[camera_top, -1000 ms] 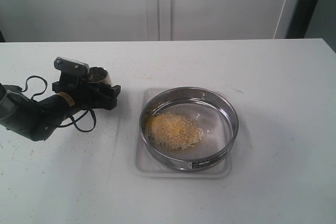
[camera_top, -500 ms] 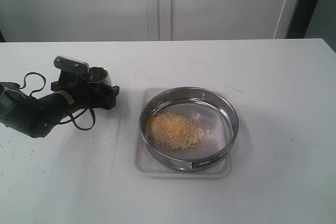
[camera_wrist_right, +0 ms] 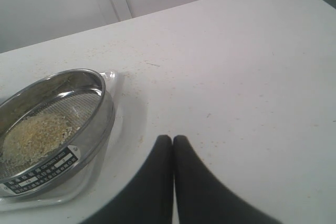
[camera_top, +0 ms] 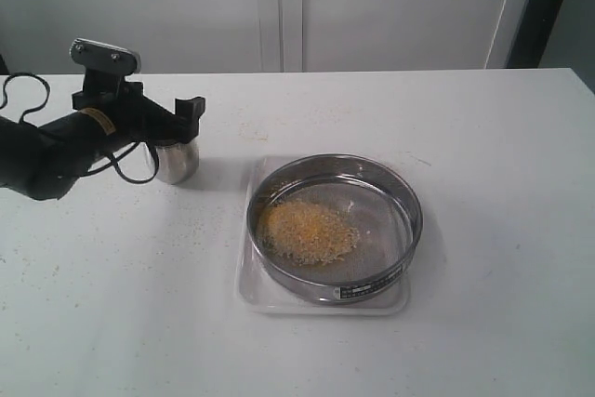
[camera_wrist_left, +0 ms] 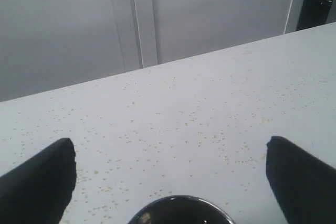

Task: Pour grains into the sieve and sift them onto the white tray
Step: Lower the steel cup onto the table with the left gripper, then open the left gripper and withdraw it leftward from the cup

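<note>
The sieve [camera_top: 402, 200] sits on the white tray [camera_top: 253, 297] right of centre, holding a yellow heap of grains [camera_top: 305, 230] on its mesh. A small steel cup [camera_top: 177, 161] stands upright on the table to the left. My left gripper [camera_top: 169, 120] hovers open just above it, apart from it. In the left wrist view the fingers [camera_wrist_left: 39, 182] are spread wide and the cup rim [camera_wrist_left: 181, 203] shows below them. My right gripper [camera_wrist_right: 173, 141] is shut on nothing, beside the sieve [camera_wrist_right: 100, 114], its grains [camera_wrist_right: 37, 134] and the white tray [camera_wrist_right: 102, 179]; the exterior view does not show it.
Stray grains [camera_wrist_left: 173, 135] are scattered over the white table [camera_top: 483, 137] around the cup and left of the tray. A pale wall with cabinet doors [camera_top: 279, 6] stands behind the table's far edge.
The left gripper was open around the cup on the table; the cup still stands upright on the table, released. The gripper has stayed open, risen and moved toward the far left.
</note>
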`<control>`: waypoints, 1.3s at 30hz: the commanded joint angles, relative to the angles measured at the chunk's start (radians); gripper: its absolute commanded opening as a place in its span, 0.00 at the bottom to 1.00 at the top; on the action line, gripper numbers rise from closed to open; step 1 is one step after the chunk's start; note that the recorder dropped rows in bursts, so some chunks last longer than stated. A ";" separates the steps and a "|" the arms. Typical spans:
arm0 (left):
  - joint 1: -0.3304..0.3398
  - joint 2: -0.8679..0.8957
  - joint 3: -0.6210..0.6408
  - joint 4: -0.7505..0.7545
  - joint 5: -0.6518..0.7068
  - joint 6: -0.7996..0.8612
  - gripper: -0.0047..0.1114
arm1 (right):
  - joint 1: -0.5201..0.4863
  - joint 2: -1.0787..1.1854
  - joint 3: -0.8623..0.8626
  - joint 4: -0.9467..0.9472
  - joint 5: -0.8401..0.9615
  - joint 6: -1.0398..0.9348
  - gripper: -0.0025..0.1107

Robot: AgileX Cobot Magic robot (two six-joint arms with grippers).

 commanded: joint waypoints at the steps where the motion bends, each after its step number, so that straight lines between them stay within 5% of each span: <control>1: 0.003 -0.088 -0.002 0.007 0.147 -0.019 0.87 | 0.002 -0.006 0.007 -0.007 -0.013 0.003 0.02; 3: 0.003 -0.135 -0.002 0.013 0.245 -0.024 0.85 | 0.002 -0.006 0.007 -0.007 -0.013 0.003 0.02; 21: 0.003 -0.356 -0.002 0.016 0.778 -0.026 0.06 | 0.002 -0.006 0.007 -0.007 -0.013 0.003 0.02; 39: 0.003 -0.430 -0.002 -0.094 1.277 -0.026 0.04 | 0.002 -0.006 0.007 -0.007 -0.013 0.003 0.02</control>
